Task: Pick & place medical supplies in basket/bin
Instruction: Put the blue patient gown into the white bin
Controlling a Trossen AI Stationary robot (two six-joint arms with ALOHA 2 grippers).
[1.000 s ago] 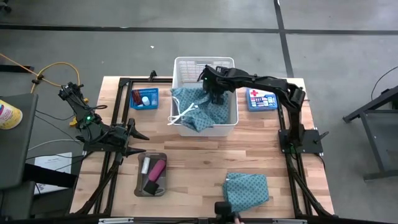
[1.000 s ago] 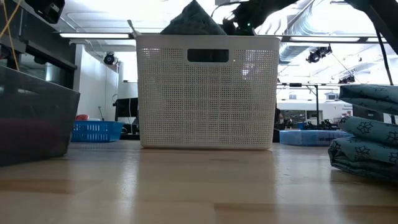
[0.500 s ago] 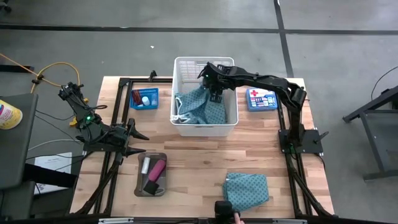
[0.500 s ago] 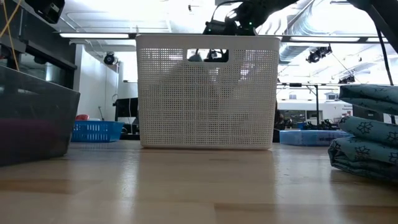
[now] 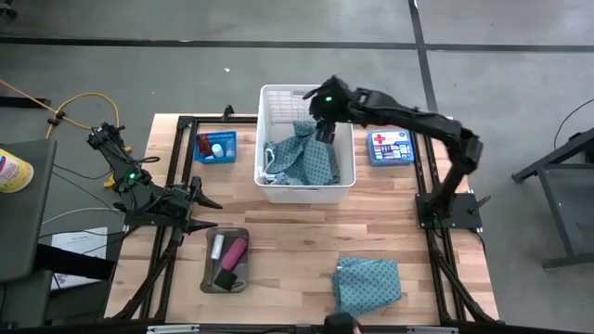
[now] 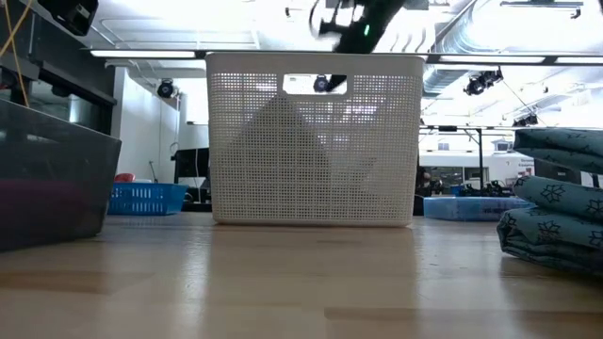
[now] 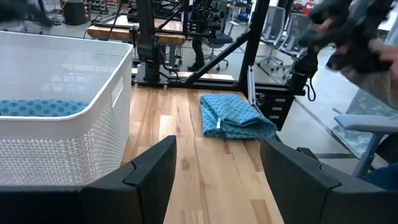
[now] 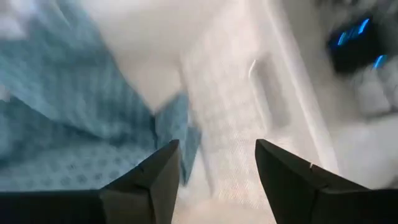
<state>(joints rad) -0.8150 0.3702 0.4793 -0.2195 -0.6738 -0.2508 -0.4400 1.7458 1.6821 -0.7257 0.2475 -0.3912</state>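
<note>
One teal dotted cloth [image 5: 302,160] lies crumpled inside the large white basket [image 5: 270,190], its white tie against the left wall; the right wrist view shows this cloth [image 8: 74,106] below the fingers. My right gripper [image 5: 322,125] hovers open above the basket's far half, clear of the cloth. A second folded teal cloth [image 5: 368,283] lies on the table near the front edge. A pink cylinder [image 5: 236,250], a white tube [image 5: 218,247] and a black block [image 5: 225,277] lie in the grey tray [image 5: 209,283]. My left gripper [image 5: 209,211] waits open at the table's left.
A small blue basket [image 5: 215,147] holding small pieces stands left of the white basket. A flat blue box with a red cross [image 5: 391,147] lies to its right. Bare wood stretches between the white basket and the front cloth.
My right gripper has opened and let go of the teal cloth. The cloth, which hung partly above the basket's rim, has dropped wholly inside the white basket. The gripper has then risen and drawn toward the table's far edge.
</note>
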